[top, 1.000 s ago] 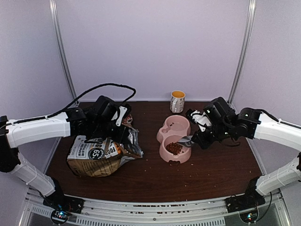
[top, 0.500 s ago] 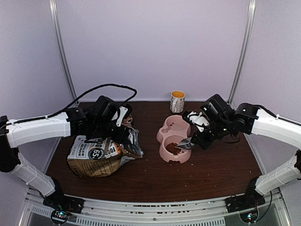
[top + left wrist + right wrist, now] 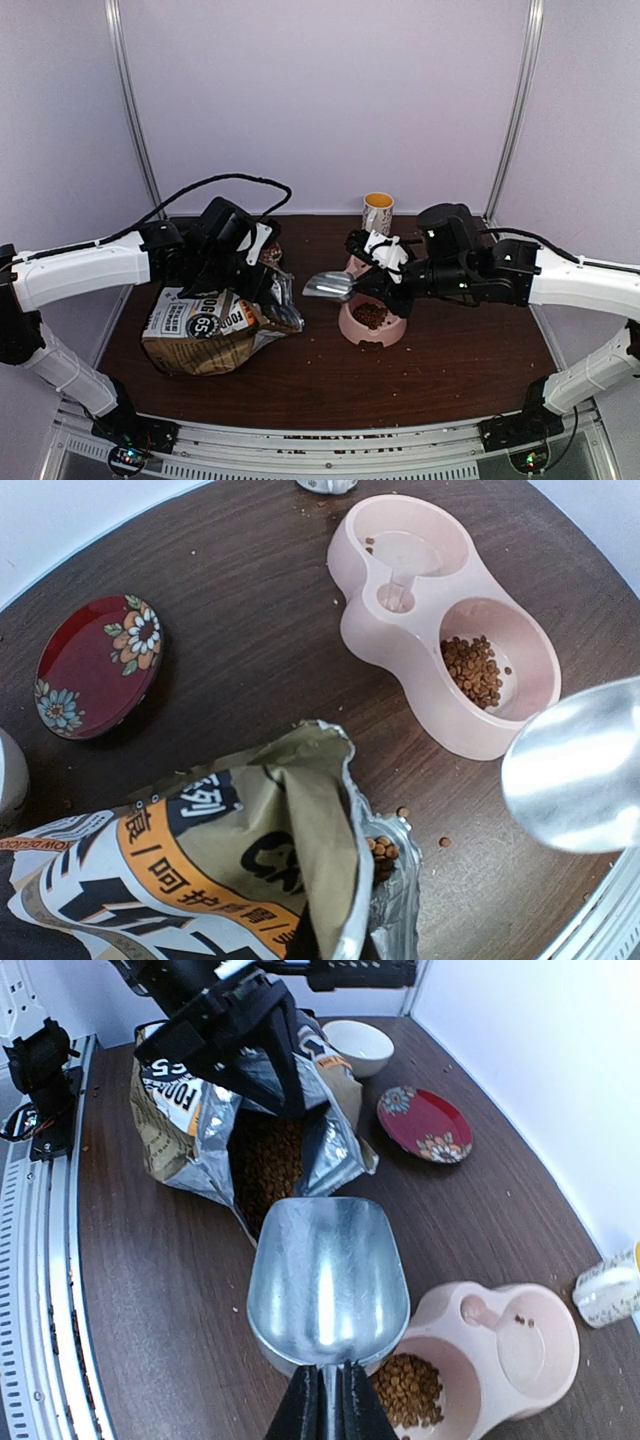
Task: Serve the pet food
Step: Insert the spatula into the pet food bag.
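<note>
The pet food bag (image 3: 200,335) lies on the table's left, mouth open toward the middle, brown kibble (image 3: 265,1160) showing inside. My left gripper (image 3: 252,268) is shut on the bag's upper mouth edge and holds it open. My right gripper (image 3: 330,1405) is shut on the handle of a metal scoop (image 3: 327,1280), which hangs empty between the bag mouth and the pink double bowl (image 3: 346,322). Kibble (image 3: 472,668) lies in the bowl's near well; the far well holds only a few pellets.
A yellow-rimmed mug (image 3: 377,214) stands behind the bowl. A red flowered saucer (image 3: 98,666) and a white bowl (image 3: 356,1047) sit behind the bag. Loose pellets (image 3: 444,841) dot the wood near the bag mouth. A metal rail (image 3: 40,1290) runs along the near edge.
My right arm swung the scoop left, away from the bowl's near well toward the bag mouth; the scoop is now empty. The left arm and bag stayed put.
</note>
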Controlling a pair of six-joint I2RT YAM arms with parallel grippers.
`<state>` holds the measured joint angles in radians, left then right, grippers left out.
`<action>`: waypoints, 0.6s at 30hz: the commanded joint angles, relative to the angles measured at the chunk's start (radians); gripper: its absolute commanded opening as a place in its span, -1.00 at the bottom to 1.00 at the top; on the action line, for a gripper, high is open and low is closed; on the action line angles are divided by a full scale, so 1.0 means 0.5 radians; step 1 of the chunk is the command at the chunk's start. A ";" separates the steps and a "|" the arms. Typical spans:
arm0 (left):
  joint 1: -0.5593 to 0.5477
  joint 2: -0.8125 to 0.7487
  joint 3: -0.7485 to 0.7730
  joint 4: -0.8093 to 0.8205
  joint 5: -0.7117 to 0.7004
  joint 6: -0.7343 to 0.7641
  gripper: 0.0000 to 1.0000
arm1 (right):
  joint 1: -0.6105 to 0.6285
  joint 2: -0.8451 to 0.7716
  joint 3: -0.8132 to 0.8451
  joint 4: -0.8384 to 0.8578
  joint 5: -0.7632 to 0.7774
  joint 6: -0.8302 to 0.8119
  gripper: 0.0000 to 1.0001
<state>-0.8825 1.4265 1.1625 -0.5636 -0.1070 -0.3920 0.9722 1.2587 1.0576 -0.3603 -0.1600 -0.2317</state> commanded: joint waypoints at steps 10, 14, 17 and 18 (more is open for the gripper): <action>-0.011 -0.074 0.163 0.146 0.037 -0.019 -1.00 | 0.052 0.559 0.214 0.498 -0.380 -0.282 -1.00; -0.011 -0.075 0.158 0.146 0.063 -0.014 -1.00 | 0.052 0.703 0.306 0.401 -0.401 -0.340 -1.00; -0.011 -0.073 0.163 0.142 0.077 -0.014 -1.00 | 0.050 0.789 0.376 0.289 -0.363 -0.392 -1.00; -0.011 -0.071 0.161 0.142 0.079 -0.014 -1.00 | 0.052 0.813 0.394 0.254 -0.352 -0.410 -1.00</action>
<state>-0.8825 1.4261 1.1843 -0.6014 -0.1085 -0.4019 0.9928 1.6310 1.1992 -0.1768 -0.3367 -0.3908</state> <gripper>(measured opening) 0.015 0.059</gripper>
